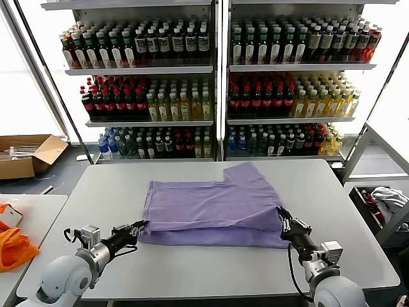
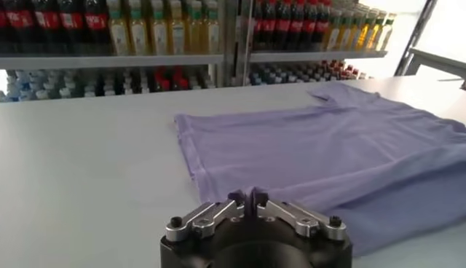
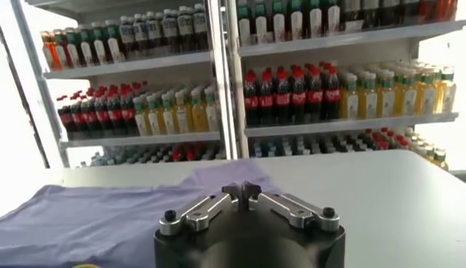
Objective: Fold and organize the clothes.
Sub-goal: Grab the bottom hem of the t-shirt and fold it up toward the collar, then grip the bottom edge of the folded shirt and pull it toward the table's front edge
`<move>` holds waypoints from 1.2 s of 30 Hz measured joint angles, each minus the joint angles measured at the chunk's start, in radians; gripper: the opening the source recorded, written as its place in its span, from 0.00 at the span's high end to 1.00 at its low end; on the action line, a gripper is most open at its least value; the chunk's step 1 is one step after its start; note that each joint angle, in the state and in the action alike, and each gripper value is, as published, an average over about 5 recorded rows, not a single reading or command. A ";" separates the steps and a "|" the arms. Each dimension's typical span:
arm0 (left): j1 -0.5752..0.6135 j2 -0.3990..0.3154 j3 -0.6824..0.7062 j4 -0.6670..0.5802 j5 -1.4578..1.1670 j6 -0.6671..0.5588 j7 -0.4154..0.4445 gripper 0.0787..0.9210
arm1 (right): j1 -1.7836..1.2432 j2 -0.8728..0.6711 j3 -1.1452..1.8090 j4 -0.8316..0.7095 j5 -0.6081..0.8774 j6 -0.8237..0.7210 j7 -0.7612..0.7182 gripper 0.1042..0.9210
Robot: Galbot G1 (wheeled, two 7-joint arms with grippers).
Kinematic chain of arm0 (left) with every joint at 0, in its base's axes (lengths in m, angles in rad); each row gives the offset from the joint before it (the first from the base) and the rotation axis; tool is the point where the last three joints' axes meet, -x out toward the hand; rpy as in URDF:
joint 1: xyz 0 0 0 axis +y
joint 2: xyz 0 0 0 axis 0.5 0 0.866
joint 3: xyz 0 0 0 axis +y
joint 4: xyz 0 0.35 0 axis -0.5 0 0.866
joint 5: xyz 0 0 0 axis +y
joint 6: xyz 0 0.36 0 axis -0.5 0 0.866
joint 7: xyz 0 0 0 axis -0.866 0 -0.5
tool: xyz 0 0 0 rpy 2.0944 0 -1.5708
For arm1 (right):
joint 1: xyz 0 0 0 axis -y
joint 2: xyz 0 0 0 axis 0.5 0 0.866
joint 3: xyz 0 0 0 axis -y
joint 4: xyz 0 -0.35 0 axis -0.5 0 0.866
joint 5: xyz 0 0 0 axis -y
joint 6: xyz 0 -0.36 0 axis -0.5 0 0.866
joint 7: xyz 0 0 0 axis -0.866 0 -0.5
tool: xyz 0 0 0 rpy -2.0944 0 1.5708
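A lavender T-shirt (image 1: pixel 214 208) lies folded on the grey table (image 1: pixel 192 262), spread across the middle and slightly toward the right. Its near edge shows a double layer, the upper layer folded over the lower one, and a loose corner of fabric sticks out toward the far right, pointing at the shelves.

The left gripper (image 1: pixel 137 228) sits low over the table at the shirt's near left corner, its tips right at the fabric edge. In the left wrist view the left gripper (image 2: pixel 248 195) has its fingertips together, or nearly so, just at the near edge of the T-shirt (image 2: pixel 328 153) — whether any cloth is pinched between them cannot be told.

The right gripper (image 1: pixel 285 220) is at the shirt's near right corner, its dark fingers touching the fold there. In the right wrist view the right gripper (image 3: pixel 242 189) also shows its tips close together, with the T-shirt (image 3: pixel 87 222) spreading off to one side; again, a grip on the cloth cannot be confirmed.

Behind the table stand shelves of bottles (image 1: pixel 211 89) — dark, red-capped, yellow and green drinks in rows. On the left, a cardboard box (image 1: pixel 29 153) sits on the floor, and orange fabric (image 1: pixel 14 246) lies on a side table. A white cloth bundle (image 1: pixel 386 198) rests in a bin at the far right.
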 measured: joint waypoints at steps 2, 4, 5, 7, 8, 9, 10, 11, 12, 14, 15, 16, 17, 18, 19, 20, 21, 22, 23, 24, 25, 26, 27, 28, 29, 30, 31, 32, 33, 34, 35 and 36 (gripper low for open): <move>-0.018 -0.005 0.006 0.016 -0.002 0.000 -0.008 0.73 | 0.008 -0.002 -0.005 -0.007 -0.011 -0.007 -0.001 0.63; -0.028 -0.007 0.007 0.026 -0.002 0.000 -0.016 0.66 | 0.007 -0.005 -0.004 -0.007 -0.022 -0.015 -0.003 0.56; -0.030 -0.007 0.006 0.029 -0.001 0.000 -0.019 0.63 | 0.004 -0.006 0.000 -0.004 -0.028 -0.020 -0.004 0.52; -0.027 -0.009 0.000 0.030 0.001 0.001 -0.025 0.56 | -0.011 -0.004 0.013 0.008 -0.041 -0.029 -0.006 0.45; -0.023 -0.010 -0.005 0.027 0.003 0.001 -0.028 0.53 | -0.022 -0.003 0.022 0.016 -0.049 -0.033 -0.008 0.42; -0.016 -0.012 -0.010 0.023 0.005 0.001 -0.031 0.50 | -0.035 -0.001 0.032 0.025 -0.058 -0.037 -0.009 0.39; -0.007 -0.014 -0.016 0.018 0.008 0.001 -0.034 0.46 | -0.050 0.002 0.042 0.033 -0.068 -0.041 -0.011 0.34; 0.004 -0.017 -0.022 0.010 0.010 0.001 -0.037 0.43 | -0.066 0.004 0.054 0.042 -0.078 -0.044 -0.012 0.31; 0.017 -0.021 -0.027 0.002 0.014 0.001 -0.041 0.39 | -0.083 0.007 0.065 0.051 -0.089 -0.047 -0.012 0.28; 0.045 -0.030 -0.038 -0.019 0.021 0.001 -0.047 0.32 | -0.118 0.014 0.088 0.066 -0.109 -0.052 -0.012 0.21; 0.060 -0.035 -0.043 -0.030 0.026 0.000 -0.049 0.29 | -0.136 0.018 0.100 0.073 -0.117 -0.055 -0.011 0.18; 0.075 -0.041 -0.047 -0.041 0.031 0.000 -0.052 0.25 | -0.154 0.022 0.111 0.078 -0.125 -0.058 -0.010 0.16; 0.090 -0.047 -0.050 -0.051 0.036 -0.001 -0.054 0.22 | -0.170 0.027 0.122 0.082 -0.131 -0.061 -0.010 0.14; 0.105 -0.054 -0.053 -0.061 0.041 -0.003 -0.055 0.19 | -0.186 0.032 0.133 0.085 -0.136 -0.064 -0.009 0.13; 0.119 -0.060 -0.055 -0.070 0.047 -0.004 -0.055 0.16 | -0.201 0.037 0.142 0.087 -0.140 -0.068 -0.009 0.13; 0.132 -0.066 -0.056 -0.077 0.053 -0.005 -0.056 0.14 | -0.214 0.042 0.150 0.089 -0.143 -0.071 -0.008 0.12; 0.144 -0.073 -0.057 -0.084 0.059 -0.006 -0.057 0.13 | -0.225 0.047 0.157 0.090 -0.146 -0.074 -0.007 0.12; 0.154 -0.079 -0.057 -0.088 0.065 -0.007 -0.057 0.12 | -0.235 0.052 0.162 0.091 -0.148 -0.077 -0.006 0.12; 0.162 -0.085 -0.057 -0.092 0.072 -0.007 -0.058 0.12 | -0.243 0.057 0.166 0.091 -0.150 -0.080 -0.005 0.12; 0.169 -0.091 -0.056 -0.094 0.078 -0.007 -0.059 0.12 | -0.249 0.062 0.169 0.091 -0.151 -0.083 -0.004 0.12; 0.175 -0.097 -0.055 -0.096 0.083 -0.007 -0.060 0.12 | -0.255 0.066 0.172 0.091 -0.151 -0.086 -0.002 0.12; 0.179 -0.102 -0.053 -0.097 0.088 -0.007 -0.061 0.12 | -0.259 0.071 0.174 0.090 -0.150 -0.089 0.000 0.12; 0.183 -0.107 -0.051 -0.097 0.092 -0.007 -0.062 0.12 | -0.262 0.075 0.175 0.089 -0.150 -0.092 0.002 0.13; 0.185 -0.112 -0.049 -0.097 0.094 -0.007 -0.063 0.12 | -0.265 0.079 0.175 0.087 -0.149 -0.094 0.004 0.16; 0.187 -0.116 -0.047 -0.097 0.096 -0.008 -0.064 0.12 | -0.266 0.083 0.175 0.085 -0.147 -0.097 0.006 0.18; 0.188 -0.119 -0.046 -0.097 0.097 -0.008 -0.065 0.12 | -0.266 0.086 0.174 0.082 -0.145 -0.100 0.008 0.21; 0.188 -0.122 -0.046 -0.096 0.098 -0.009 -0.066 0.12 | -0.266 0.089 0.172 0.080 -0.142 -0.104 0.009 0.25; 0.188 -0.124 -0.045 -0.096 0.099 -0.010 -0.067 0.12 | -0.265 0.092 0.170 0.077 -0.140 -0.107 0.011 0.28; 0.188 -0.126 -0.045 -0.095 0.099 -0.010 -0.067 0.12 | -0.264 0.094 0.167 0.075 -0.137 -0.110 0.013 0.31; 0.187 -0.127 -0.046 -0.094 0.099 -0.010 -0.067 0.12 | -0.262 0.097 0.164 0.073 -0.135 -0.113 0.015 0.34; 0.185 -0.128 -0.046 -0.093 0.098 -0.010 -0.067 0.12 | -0.260 0.099 0.160 0.070 -0.132 -0.115 0.017 0.36; 0.183 -0.129 -0.046 -0.092 0.098 -0.010 -0.067 0.12 | -0.257 0.101 0.157 0.067 -0.130 -0.117 0.018 0.37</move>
